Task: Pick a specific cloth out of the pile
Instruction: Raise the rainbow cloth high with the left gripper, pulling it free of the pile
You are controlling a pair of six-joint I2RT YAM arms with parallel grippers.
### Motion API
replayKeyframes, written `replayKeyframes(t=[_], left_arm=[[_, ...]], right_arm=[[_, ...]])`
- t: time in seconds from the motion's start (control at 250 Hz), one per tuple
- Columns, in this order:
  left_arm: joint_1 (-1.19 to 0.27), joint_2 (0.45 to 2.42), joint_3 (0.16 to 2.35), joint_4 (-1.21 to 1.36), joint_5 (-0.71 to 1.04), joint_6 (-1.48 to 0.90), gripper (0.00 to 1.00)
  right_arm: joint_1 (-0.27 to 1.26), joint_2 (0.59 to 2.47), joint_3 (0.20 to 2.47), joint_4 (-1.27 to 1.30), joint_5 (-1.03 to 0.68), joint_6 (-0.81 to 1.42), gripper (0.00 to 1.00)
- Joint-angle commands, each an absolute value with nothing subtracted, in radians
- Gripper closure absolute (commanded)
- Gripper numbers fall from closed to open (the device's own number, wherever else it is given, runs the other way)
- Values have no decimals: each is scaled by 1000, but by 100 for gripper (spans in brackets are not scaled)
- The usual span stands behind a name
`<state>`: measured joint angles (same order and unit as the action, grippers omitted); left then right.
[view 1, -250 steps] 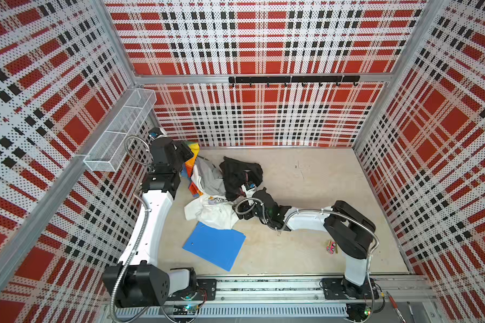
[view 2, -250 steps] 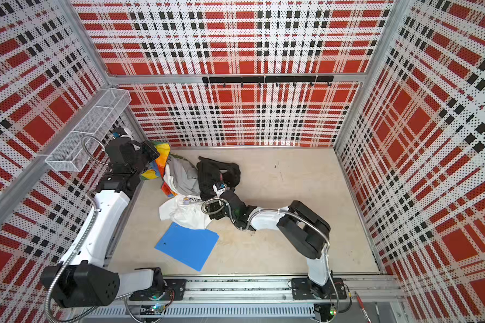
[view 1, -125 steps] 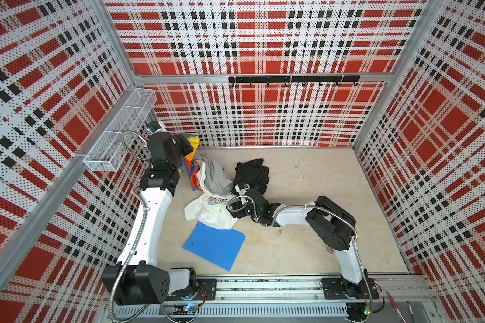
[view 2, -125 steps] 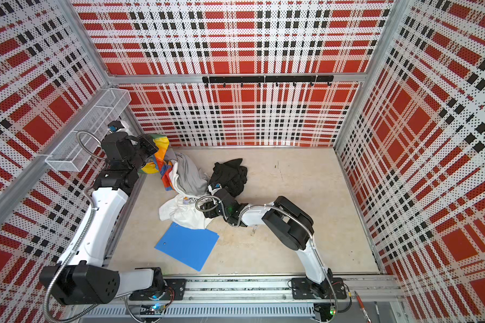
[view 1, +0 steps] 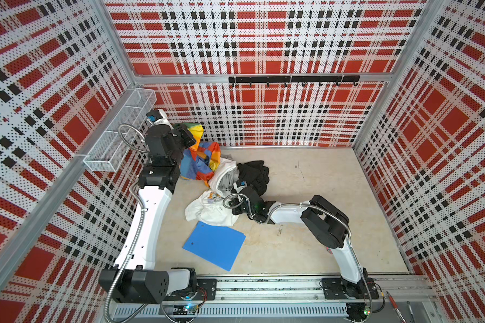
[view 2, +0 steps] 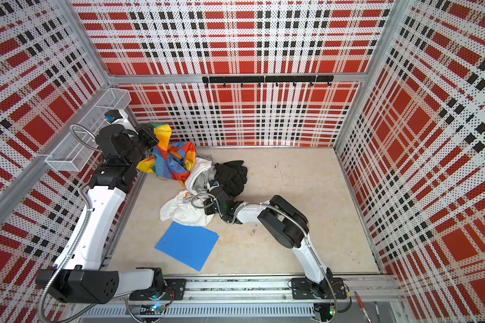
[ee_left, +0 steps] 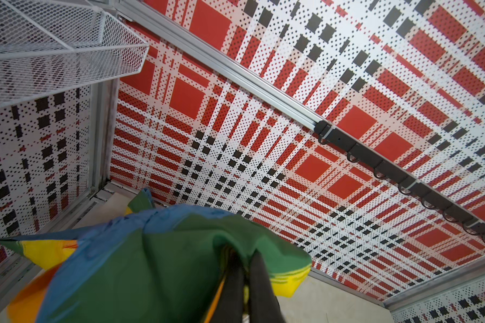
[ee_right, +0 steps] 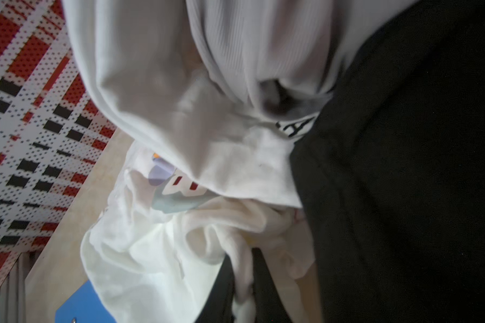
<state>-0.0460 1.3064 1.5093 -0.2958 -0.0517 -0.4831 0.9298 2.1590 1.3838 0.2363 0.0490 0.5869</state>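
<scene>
**A:** Where is the cloth (view 1: 200,163) now?

**B:** It hangs from the left gripper (view 1: 190,133), high in the back-left corner. Its lower folds touch the edge of the pile (view 1: 231,186). In the left wrist view the jaws are clamped on a bunched green fold.

**A:** How will it handle?

**B:** I judge it thin, light and limp, likely a little slick. A pinch on a gathered fold near an edge suits it, though the trailing part may drag the garments.

**A:** And the other arm?

**B:** The right gripper (ee_right: 244,282) pinches the white T-shirt (view 1: 210,211), beside the black garment (view 1: 254,174) and just behind the blue folder (view 1: 214,244).

**A:** What has changed?

**B:** A second ago those jaws were already down at the pile. The cloth was lower and less of it was drawn out.
</scene>
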Motion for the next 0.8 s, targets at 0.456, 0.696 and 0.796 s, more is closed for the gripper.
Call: replayKeyframes(t=[0.456,0.696,0.796], left_arm=[[-71,1240,1578,-276,-1,-439,100],[-71,1197,1551,-151,10,-443,100],[-69,1187,1532,-67,16,-467,100]], right_arm=[[815,2244,1669,158,261,541,86],[815,2122,1550,262,217,501,48],[815,2034,1470,309,201,483,27]])
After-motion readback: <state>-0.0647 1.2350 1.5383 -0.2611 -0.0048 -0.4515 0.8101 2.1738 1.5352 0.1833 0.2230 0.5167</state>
